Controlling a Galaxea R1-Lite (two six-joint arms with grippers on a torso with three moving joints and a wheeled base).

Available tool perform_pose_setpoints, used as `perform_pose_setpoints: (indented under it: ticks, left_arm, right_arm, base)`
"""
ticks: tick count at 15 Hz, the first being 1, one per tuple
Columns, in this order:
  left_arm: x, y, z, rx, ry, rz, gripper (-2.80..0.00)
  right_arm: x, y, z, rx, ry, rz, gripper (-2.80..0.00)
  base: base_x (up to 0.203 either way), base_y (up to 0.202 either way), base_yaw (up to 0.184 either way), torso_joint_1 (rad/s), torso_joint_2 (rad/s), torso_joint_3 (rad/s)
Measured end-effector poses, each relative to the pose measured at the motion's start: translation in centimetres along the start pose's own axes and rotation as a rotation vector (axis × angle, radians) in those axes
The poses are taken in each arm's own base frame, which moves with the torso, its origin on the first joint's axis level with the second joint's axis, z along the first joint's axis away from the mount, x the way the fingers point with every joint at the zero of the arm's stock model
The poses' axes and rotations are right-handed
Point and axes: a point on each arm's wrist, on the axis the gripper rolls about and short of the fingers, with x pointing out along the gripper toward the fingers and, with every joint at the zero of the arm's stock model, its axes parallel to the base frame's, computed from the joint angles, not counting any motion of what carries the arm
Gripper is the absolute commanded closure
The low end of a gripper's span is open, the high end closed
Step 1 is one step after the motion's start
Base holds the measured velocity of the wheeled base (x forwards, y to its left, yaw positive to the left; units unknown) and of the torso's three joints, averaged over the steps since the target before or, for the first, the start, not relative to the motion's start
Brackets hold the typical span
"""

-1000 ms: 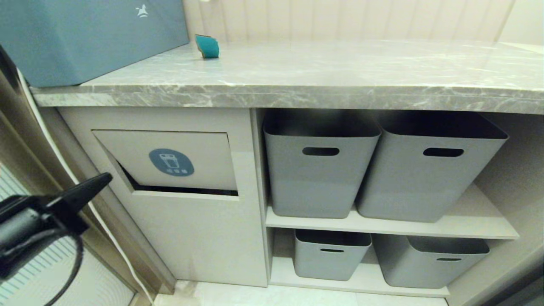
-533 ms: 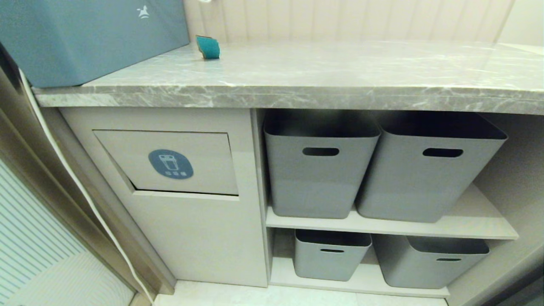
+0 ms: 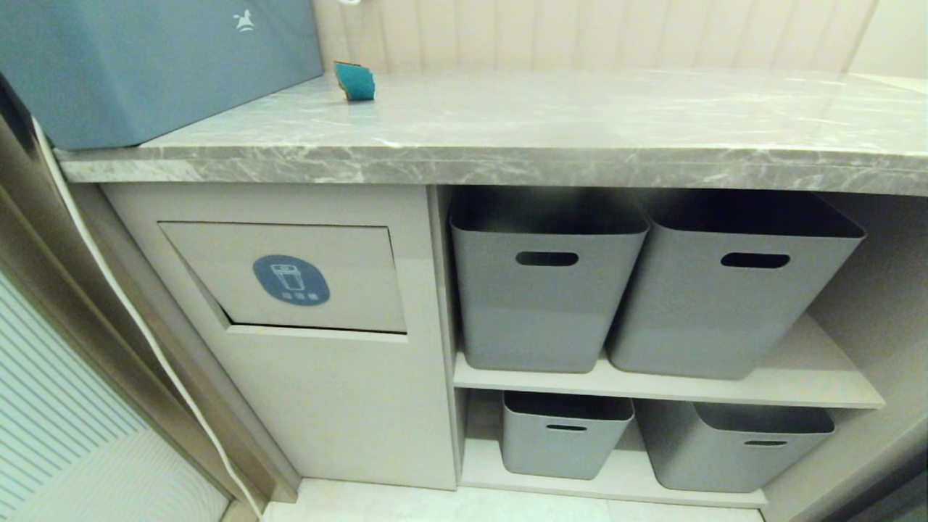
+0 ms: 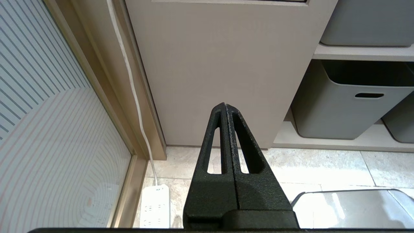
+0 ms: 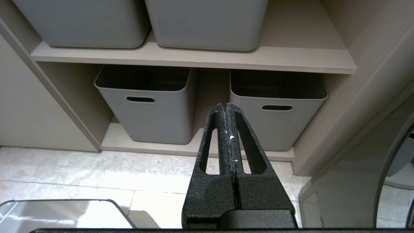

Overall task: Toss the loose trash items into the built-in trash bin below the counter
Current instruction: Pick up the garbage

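The left gripper [image 4: 225, 106] hangs low in front of the cabinet with its two black fingers pressed flat together and nothing between them. Straight ahead of its tips stands the plain beige lower panel of the built-in trash bin [image 4: 223, 74]; the flap itself lies above the tips, out of the left wrist view. In the head view the flap [image 3: 290, 275] sits flush in its frame, closed, its round blue sticker [image 3: 291, 280] facing outward. Beside the left gripper, on the side away from the shelves, a white cable [image 4: 129, 81] runs down the wooden door frame to a white power strip [image 4: 156, 207] on the tiled floor [image 4: 323, 168].

The right gripper [image 5: 225, 106] is also closed and empty, hanging low in front of the open shelving. Ahead of its tips two grey plastic tubs [image 5: 145, 110] with handle slots stand on the bottom shelf, and two more tubs sit on the shelf [image 5: 194, 58] above them.

Neither gripper shows in the head view. The counter [image 3: 507, 123] lies above both, over the bin and the shelves. On it, a long blue-teal box [image 3: 145, 65] sits over the bin end, and a small teal object [image 3: 354, 80] lies just beside the box near the back wall.
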Motion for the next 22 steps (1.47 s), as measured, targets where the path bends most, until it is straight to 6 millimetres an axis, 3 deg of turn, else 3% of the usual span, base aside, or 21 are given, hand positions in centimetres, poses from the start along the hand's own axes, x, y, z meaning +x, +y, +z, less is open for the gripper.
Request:
perform_pose_setpoints:
  ticks: [8, 22]
  left_arm:
    - [-0.02, 0.0, -0.12, -0.009, 0.003, 0.002, 0.0]
    - [-0.04, 0.0, -0.09, -0.04, 0.002, 0.002, 0.0]
  right_arm:
    - [0.16, 0.0, -0.04, 0.01, -0.022, -0.004, 0.0]
    - [0.16, 0.0, -0.05, 0.007, -0.022, -0.001, 0.0]
  base:
    - [0.0, 0.0, 0.0, 0.025, -0.12, -0.115]
    - [0.0, 0.0, 0.0, 0.187, -0.48, -0.286]
